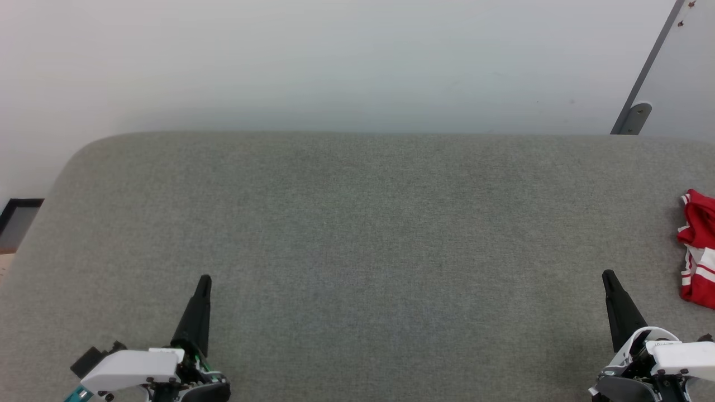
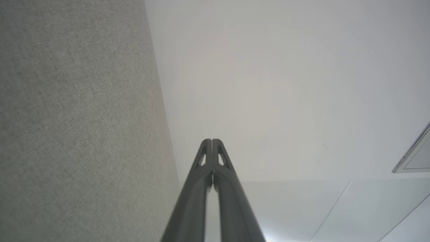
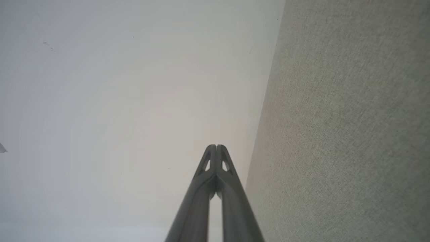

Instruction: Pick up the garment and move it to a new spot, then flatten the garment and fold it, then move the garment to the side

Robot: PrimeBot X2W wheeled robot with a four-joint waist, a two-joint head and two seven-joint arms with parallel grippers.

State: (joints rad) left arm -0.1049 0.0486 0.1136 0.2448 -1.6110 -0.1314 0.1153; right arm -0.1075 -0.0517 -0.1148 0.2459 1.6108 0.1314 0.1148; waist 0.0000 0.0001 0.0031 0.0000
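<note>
Grey fabric surface [image 1: 357, 223], one crumpled garment [image 1: 699, 245]

Right gripper [image 3: 216, 147] rises from 6 o'clock, dark, jaws pressed together at the tips, nothing between them. Grey woven tabletop [image 3: 352, 117] takes the side from 1 to 5 o'clock, its edge running slantwise just beside the tips. Pale wall [image 3: 117, 101] from 7 to 12 o'clock. Faint dark marks [image 3: 48, 46] at 10 o'clock.

Plain indoor workspace: grey fabric surface [image 1: 357, 234], white wall [image 1: 335, 56]
</note>
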